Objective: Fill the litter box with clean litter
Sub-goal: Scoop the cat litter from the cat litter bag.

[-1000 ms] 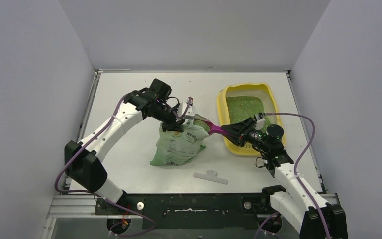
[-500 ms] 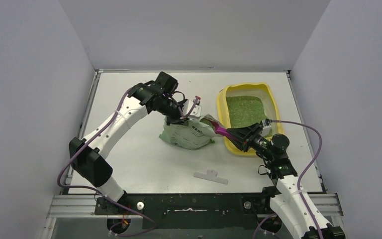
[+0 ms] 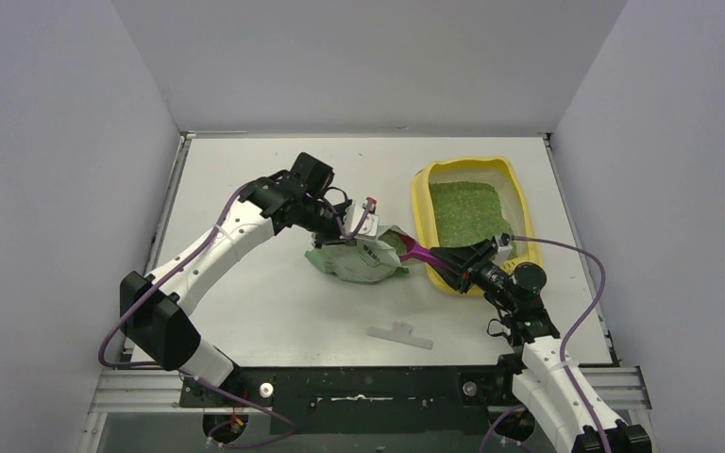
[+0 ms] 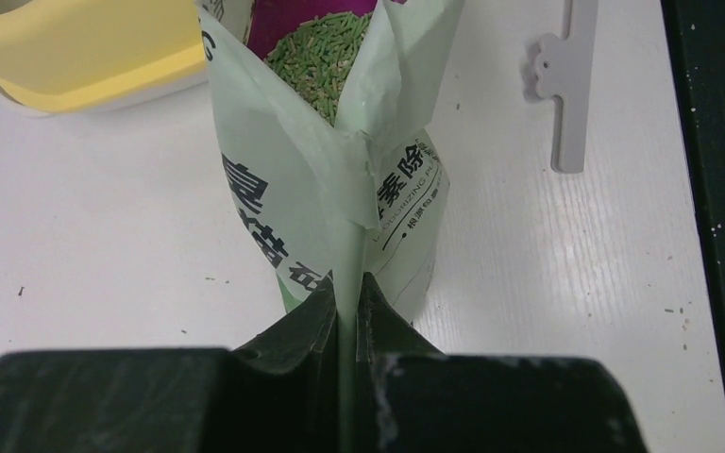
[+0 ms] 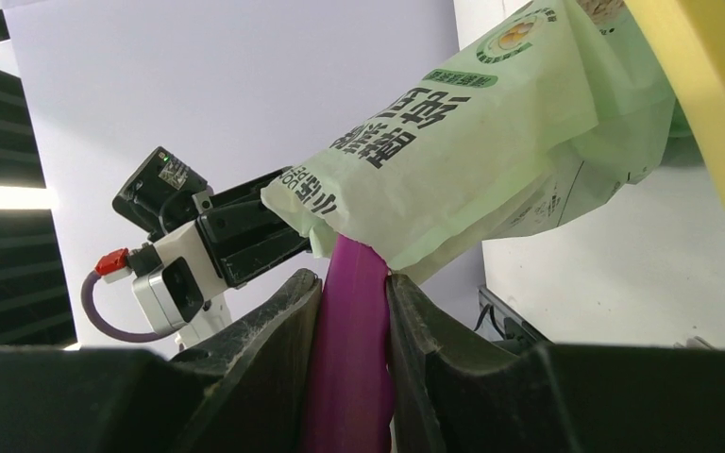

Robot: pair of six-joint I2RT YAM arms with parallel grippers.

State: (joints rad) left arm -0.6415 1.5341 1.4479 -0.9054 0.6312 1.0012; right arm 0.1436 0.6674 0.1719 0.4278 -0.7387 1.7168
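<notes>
From above, the litter box (image 3: 419,203) sat at two o'clock on the table (image 3: 245,311), clean litter (image 3: 467,209) covering its floor. We judged the litter loose and spill-prone, best carried level in the scoop (image 3: 423,252). The left gripper (image 3: 345,233) pinched the limp bag (image 3: 363,262).

Left wrist: its jaws pressed together on the bag's edge.

Right wrist: the right gripper (image 5: 351,280) clamped the scoop's handle.

The bag lay farther up the top view than a second earlier.
</notes>
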